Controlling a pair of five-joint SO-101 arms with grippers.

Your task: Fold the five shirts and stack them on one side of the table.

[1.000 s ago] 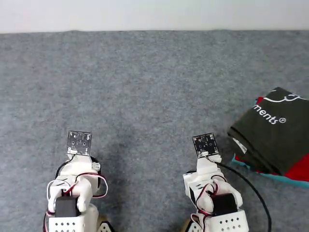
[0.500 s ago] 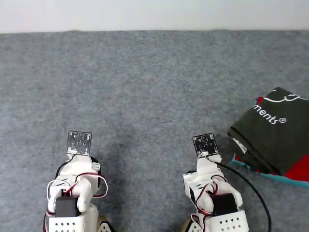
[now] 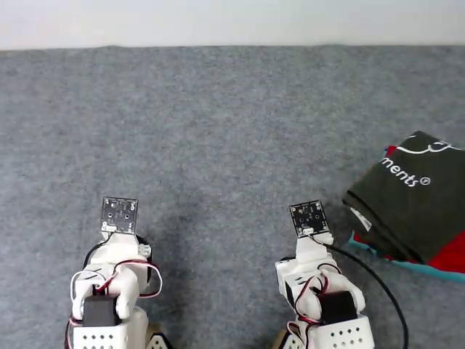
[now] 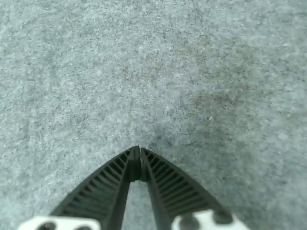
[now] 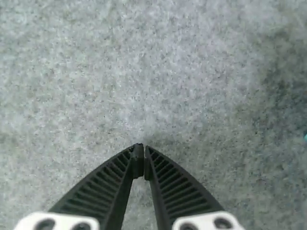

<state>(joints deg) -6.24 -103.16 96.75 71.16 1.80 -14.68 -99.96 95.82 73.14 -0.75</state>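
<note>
Left gripper: tips closed together, empty, over bare table. Right gripper: likewise closed, nothing held. Folded shirt stack lies off right gripper's outer side, dark shirt on top; count unclear. Fabric likely soft, light, limp; pinch at folded edge.

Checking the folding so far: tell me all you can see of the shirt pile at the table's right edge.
The shirt pile lies at the table's right edge, partly cut off by the high view's border. On top, a folded dark olive shirt with white print and a small white label; beneath peek a red layer and a teal layer. Soft cloth, neat folds, turned askew. It rests on grey felt; nothing lies on it.
</note>
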